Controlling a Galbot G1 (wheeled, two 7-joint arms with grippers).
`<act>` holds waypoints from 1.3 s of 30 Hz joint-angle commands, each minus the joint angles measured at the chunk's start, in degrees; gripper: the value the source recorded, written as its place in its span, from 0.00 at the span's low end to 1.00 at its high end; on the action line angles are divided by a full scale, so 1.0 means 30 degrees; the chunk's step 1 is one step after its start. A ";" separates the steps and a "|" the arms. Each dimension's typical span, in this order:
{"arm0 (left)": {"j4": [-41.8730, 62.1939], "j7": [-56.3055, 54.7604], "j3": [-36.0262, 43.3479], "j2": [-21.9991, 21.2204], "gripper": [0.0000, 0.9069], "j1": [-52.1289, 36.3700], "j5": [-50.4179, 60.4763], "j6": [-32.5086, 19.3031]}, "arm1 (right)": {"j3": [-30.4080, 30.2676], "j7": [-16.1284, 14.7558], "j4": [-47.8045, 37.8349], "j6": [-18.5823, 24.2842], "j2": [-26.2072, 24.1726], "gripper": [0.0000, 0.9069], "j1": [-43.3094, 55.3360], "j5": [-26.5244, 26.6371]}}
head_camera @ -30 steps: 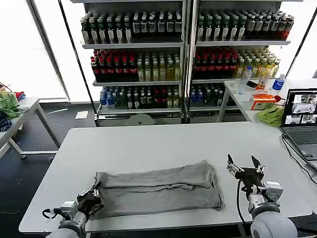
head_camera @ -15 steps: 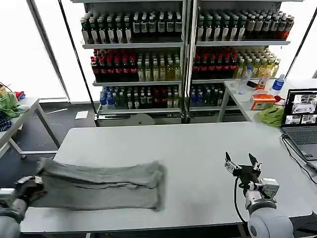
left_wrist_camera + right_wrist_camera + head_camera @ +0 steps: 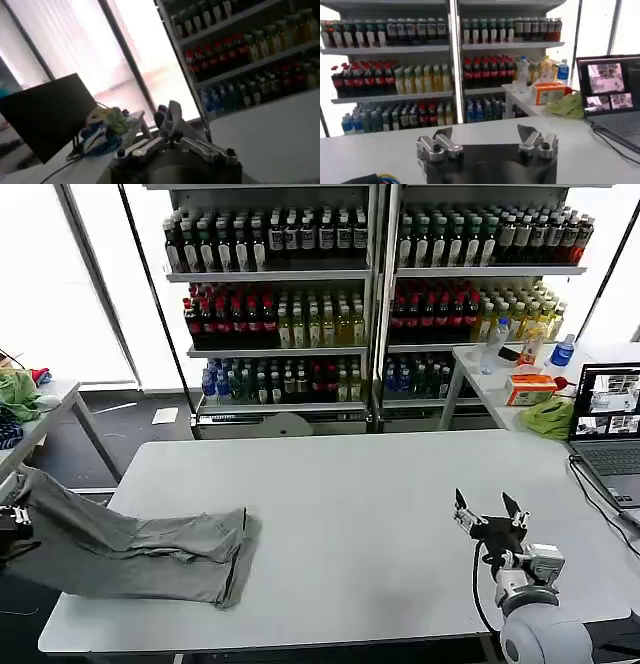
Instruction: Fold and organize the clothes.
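White table (image 3: pixel 400 514) fills the near field of the head view; behind it two shelving bays (image 3: pixel 375 294) stocked with rows of bottled drinks; a second table (image 3: pixel 520 399) sits at the right rear, a third (image 3: pixel 50 409) at the far left.

One grey shirt (image 3: pixel 130 549) visible; folded into a long flat band, creased lengthwise, no print or collar showing from this side; its right end lies on the table's front-left corner with a rounded folded edge, the left part runs off the table's left edge and rises toward the left gripper (image 3: pixel 10 527), hanging in air between table edge and gripper.

Left gripper sits at the far left of the head view, off the table and out past its left edge; in the left wrist view the fingers (image 3: pixel 172 117) are pinched together on a bunch of grey cloth, so clamped onto the shirt.

Right gripper (image 3: pixel 491 517) hovers over the front-right of the table, well apart from the shirt; fingers point up and away from the robot; jaws spread wide with nothing between them, same in the right wrist view (image 3: pixel 485 137).

One open laptop (image 3: pixel 608 434) at the table's right edge, screen lit; one lime-green cloth (image 3: pixel 549 416) just behind it on the rear-right table; one orange box (image 3: pixel 529 388) beside that; a green and blue fabric heap (image 3: pixel 15 399) on the far-left table.
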 commanded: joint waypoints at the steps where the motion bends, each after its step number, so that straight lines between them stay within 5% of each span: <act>1: -0.1235 -0.0061 0.5018 -0.2737 0.00 -0.0534 0.2896 0.0046 | 0.0091 0.0067 0.0263 0.0202 0.0179 1.00 -0.0934 -0.0098; 14: -0.2968 -0.0816 0.8326 -0.4336 0.00 -0.0853 0.4066 0.1414 | 0.0075 0.0006 0.0993 0.0383 0.0824 1.00 -0.2049 -0.0811; 39: -0.3065 -0.0903 1.1977 -0.4598 0.00 -0.2689 0.4324 0.2224 | 0.0232 -0.0016 0.1656 0.0748 0.1486 1.00 -0.3625 -0.1610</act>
